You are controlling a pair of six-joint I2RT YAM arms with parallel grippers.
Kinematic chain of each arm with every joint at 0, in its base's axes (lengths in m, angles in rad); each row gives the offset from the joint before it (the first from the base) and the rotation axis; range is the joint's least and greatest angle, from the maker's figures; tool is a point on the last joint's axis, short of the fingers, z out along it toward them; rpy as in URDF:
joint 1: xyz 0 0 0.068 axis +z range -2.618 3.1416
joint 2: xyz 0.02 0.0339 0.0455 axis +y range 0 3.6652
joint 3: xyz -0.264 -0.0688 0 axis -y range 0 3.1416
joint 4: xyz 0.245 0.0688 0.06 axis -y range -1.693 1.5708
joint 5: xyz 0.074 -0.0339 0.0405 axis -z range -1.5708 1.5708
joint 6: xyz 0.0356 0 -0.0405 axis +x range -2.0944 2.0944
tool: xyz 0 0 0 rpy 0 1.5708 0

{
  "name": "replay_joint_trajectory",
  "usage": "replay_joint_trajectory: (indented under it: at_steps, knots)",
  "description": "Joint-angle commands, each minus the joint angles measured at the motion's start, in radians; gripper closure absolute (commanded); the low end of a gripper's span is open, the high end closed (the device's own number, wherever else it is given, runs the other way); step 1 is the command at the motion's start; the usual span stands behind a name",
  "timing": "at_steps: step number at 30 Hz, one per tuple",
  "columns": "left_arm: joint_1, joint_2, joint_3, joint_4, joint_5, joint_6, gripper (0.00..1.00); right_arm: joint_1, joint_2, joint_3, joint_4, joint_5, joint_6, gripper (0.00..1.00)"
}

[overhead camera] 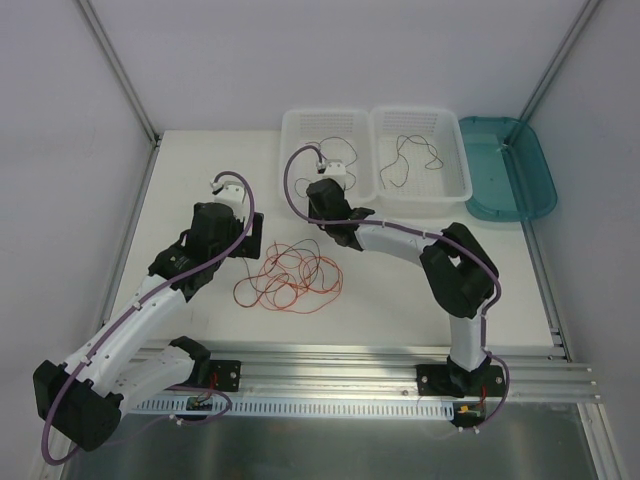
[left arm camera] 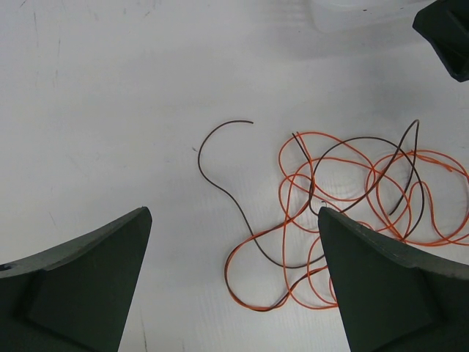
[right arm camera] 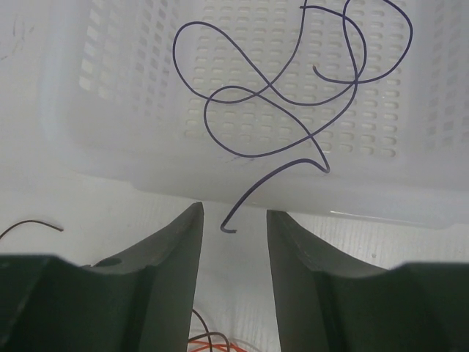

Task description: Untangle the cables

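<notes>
The cables (overhead camera: 290, 278) lie as a loose tangle of orange and dark wires on the table between the two arms. In the left wrist view the tangle (left arm camera: 352, 191) spreads right of centre, and one dark strand (left arm camera: 220, 172) curls out to the left. My left gripper (left arm camera: 234, 220) hovers wide open above it, holding nothing. A purple wire (right arm camera: 278, 95) lies looped in the left white basket (right arm camera: 110, 169), its free end (right arm camera: 231, 226) hanging over the near rim. My right gripper (right arm camera: 234, 220) is open, its fingers on either side of that end without pinching it.
A second white basket (overhead camera: 458, 185) to the right holds another thin dark wire (overhead camera: 415, 158). A teal tray (overhead camera: 505, 165) sits at the far right. Metal frame posts stand at the back corners, and a rail runs along the near edge.
</notes>
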Motion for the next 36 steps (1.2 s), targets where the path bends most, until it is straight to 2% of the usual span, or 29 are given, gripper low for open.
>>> replay_joint_trajectory:
  at_steps: [1, 6, 16, 21, 22, 28, 32, 36]
  knots:
    - [0.007, -0.019, 0.000, 0.030, 0.024, -0.013, 0.01, 0.006, 0.017, 0.051, 0.042, 0.049, 0.003, 0.57]
    - [0.008, -0.020, 0.000, 0.030, 0.026, -0.014, 0.01, 0.006, 0.028, 0.058, 0.041, 0.042, 0.000, 0.63]
    - [0.008, -0.019, 0.000, 0.030, 0.027, -0.011, 0.01, 0.026, -0.044, 0.028, 0.013, 0.023, -0.034, 0.99]
    - [0.007, -0.019, 0.000, 0.030, 0.027, -0.011, 0.01, 0.031, -0.100, 0.049, -0.088, -0.010, -0.026, 0.99]
    - [0.008, -0.019, 0.000, 0.030, 0.027, -0.011, 0.01, 0.033, -0.109, 0.063, -0.153, -0.012, -0.036, 0.99]
    - [0.008, -0.016, 0.000, 0.031, 0.029, -0.010, 0.01, 0.016, -0.118, 0.222, -0.296, -0.075, -0.108, 0.99]
    - [0.008, -0.014, 0.000, 0.030, 0.032, -0.008, 0.01, -0.038, -0.058, 0.363, -0.352, -0.163, -0.160, 0.99]
    - [0.008, -0.011, -0.002, 0.030, 0.032, -0.007, 0.01, -0.116, 0.050, 0.520, -0.373, -0.251, -0.140, 0.99]
